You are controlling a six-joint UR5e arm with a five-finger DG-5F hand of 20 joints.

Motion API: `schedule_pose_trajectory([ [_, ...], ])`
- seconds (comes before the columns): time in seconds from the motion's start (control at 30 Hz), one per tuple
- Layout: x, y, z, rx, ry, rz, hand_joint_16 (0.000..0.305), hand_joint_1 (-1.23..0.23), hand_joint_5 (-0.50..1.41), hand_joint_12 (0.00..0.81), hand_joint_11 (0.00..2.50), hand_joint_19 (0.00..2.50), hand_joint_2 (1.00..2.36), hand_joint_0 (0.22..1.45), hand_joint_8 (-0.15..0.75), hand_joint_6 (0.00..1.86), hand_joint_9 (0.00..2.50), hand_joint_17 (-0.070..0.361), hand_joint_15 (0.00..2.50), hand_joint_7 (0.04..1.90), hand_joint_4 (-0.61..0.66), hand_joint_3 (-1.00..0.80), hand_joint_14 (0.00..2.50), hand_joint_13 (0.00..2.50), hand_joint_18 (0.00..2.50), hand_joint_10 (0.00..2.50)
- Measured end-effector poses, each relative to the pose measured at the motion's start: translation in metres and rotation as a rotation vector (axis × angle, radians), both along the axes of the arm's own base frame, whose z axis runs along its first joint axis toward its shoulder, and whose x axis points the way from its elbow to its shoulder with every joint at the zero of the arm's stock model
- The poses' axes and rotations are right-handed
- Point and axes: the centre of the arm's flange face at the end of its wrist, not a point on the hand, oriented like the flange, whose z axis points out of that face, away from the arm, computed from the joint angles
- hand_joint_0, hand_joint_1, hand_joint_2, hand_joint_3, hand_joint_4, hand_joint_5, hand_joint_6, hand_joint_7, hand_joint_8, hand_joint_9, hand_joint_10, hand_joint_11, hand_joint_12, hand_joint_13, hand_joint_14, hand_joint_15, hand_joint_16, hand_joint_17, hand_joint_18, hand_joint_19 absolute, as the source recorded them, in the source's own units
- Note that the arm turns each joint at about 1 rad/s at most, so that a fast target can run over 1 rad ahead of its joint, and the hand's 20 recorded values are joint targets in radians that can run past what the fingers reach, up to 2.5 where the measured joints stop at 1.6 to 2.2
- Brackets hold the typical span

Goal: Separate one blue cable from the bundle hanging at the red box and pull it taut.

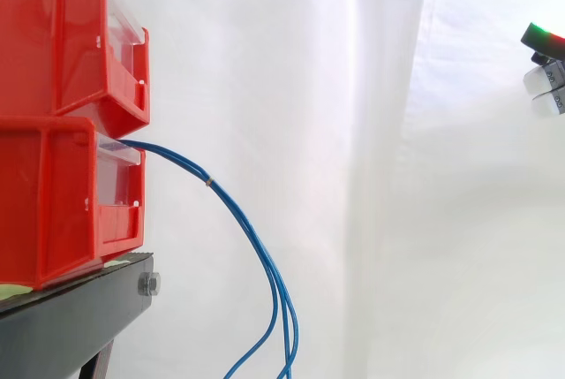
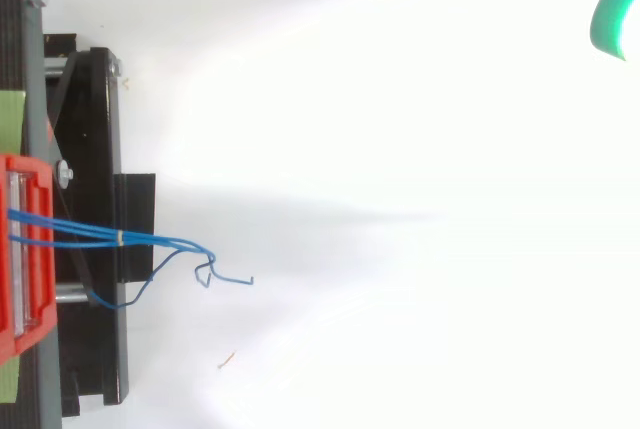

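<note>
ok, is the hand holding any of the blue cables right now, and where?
No cable is held. The hand is at the side view's right edge, well apart from the blue cables, which hang free from the lower red bin.

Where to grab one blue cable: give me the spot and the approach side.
Take the outermost blue cable low on its hanging run, well below the small tie, where the strands spread apart. Above the tie they lie bunched. Come from the open side away from the red bin, where the hand is, pinching across the strand.
</note>
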Motion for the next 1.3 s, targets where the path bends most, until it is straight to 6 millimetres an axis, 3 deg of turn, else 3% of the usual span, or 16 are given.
schedule_pose_trajectory([
  [1.3,-0.0001,0.0000,0.0001,0.000,0.000,0.000,0.057,-0.58,-0.26,0.378,0.00,0.40,1.00,0.52,0.285,0.50,0.18,0.128,0.06,0.69,0.19,-0.50,0.00,0.20,0.40,0.00],
])
